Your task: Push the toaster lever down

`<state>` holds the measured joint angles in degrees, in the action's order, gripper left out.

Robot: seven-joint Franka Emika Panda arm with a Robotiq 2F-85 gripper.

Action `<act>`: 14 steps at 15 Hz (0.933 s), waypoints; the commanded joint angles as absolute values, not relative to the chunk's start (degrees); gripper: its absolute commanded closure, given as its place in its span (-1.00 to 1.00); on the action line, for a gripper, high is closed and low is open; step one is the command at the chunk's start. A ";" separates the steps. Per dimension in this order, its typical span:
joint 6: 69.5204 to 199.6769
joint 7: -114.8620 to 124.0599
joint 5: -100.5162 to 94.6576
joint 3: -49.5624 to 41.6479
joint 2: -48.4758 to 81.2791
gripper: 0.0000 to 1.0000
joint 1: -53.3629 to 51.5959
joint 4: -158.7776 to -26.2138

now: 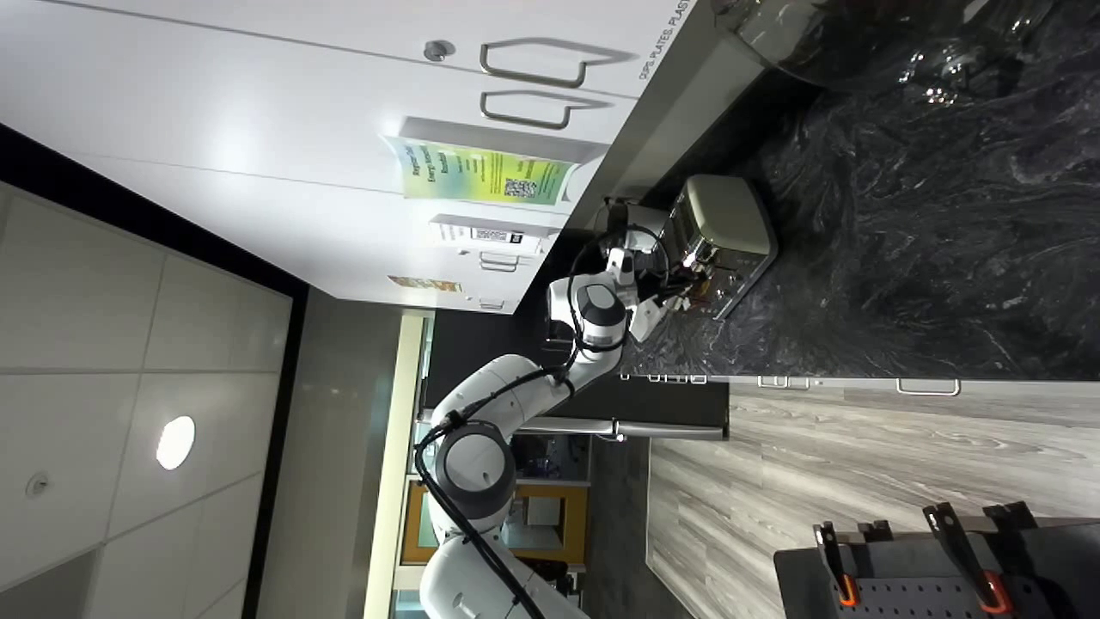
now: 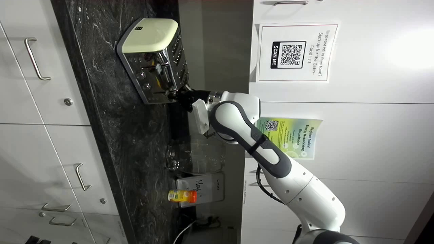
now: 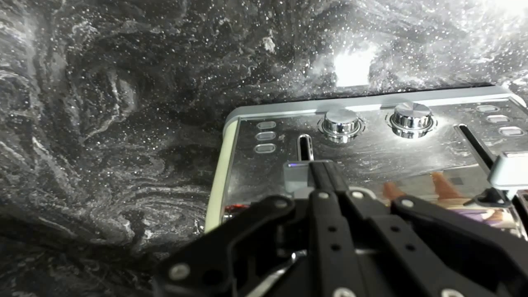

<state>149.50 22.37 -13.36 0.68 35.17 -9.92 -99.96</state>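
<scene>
Dark marbled counter [image 1: 902, 258] bears the toaster [image 2: 154, 61], which stands upright with the gripper [image 3: 328, 175] at the top edge of its shiny front [image 3: 255, 177]. In the wrist view the near lever [image 3: 295, 177] sits at one end of the visible slot [image 3: 305, 148], and the slot runs from it toward the counter: down, for this job, is toward the top of that view. The push turns on that line. The fingers [image 3: 318, 175] are closed up against each other, holding nothing that shows; their tips point roughly along the slot and cover the lever's right side in that view, leaving its left side in sight. Whether they touch it, or sit just in front of or above it, I cannot tell.

I judge the aim nearly set and the push still to do, since slot shows below the lever. It seems to call for a small shift left in the wrist view, then a straight drive along the slot; off-centre, the tips could skid past the lever's side.

Further out, two dials [image 3: 341, 121] part this lever from the far lever [image 3: 511, 171], well to the right. In an exterior view the arm [image 2: 271, 149] hangs above the counter, with a clear jar [image 2: 203, 156] and a bottle [image 2: 182, 196] farther along.
</scene>
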 commanded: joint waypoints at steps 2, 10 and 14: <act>150.12 20.11 -11.38 -1.03 37.68 0.99 -11.10 -97.76; 153.67 20.80 -11.82 -2.33 41.13 0.99 -11.86 -97.04; 154.93 20.89 -11.57 -3.10 42.97 0.99 -12.51 -96.47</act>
